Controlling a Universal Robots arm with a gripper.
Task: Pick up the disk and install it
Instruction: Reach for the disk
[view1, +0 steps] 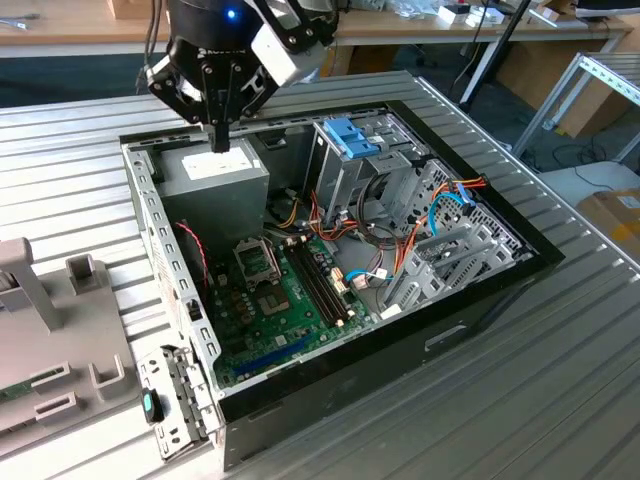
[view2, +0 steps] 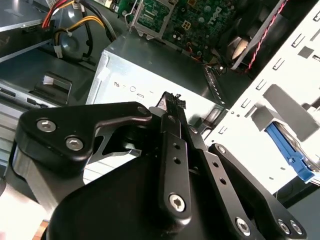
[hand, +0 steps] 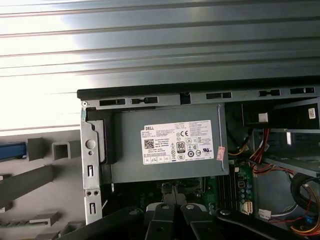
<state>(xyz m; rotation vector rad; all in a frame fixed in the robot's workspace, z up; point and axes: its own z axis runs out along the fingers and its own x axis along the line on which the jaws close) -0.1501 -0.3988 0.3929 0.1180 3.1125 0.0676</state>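
My gripper (view1: 220, 140) hangs just above the grey power supply (view1: 215, 178) at the back of the open computer case (view1: 450, 330). Its black fingers (view2: 171, 107) meet at the tips and hold nothing; in the first wrist view the gripper (hand: 175, 199) sits over the power supply's white label (hand: 177, 141). The disk's light-blue rail (view2: 292, 155) shows beyond the case's perforated rear wall, lying in the grey fixture, and as a blue strip (hand: 12, 150) in the first wrist view. The gripper is well apart from it.
A tall metal drive cage with a blue latch (view1: 350, 140) stands at the case's back, on the exterior view's right. The green motherboard (view1: 275, 300) and coloured cables (view1: 400, 240) fill the case floor. The grey fixture (view1: 45, 330) sits beside the case on the ribbed metal table (view1: 560, 400).
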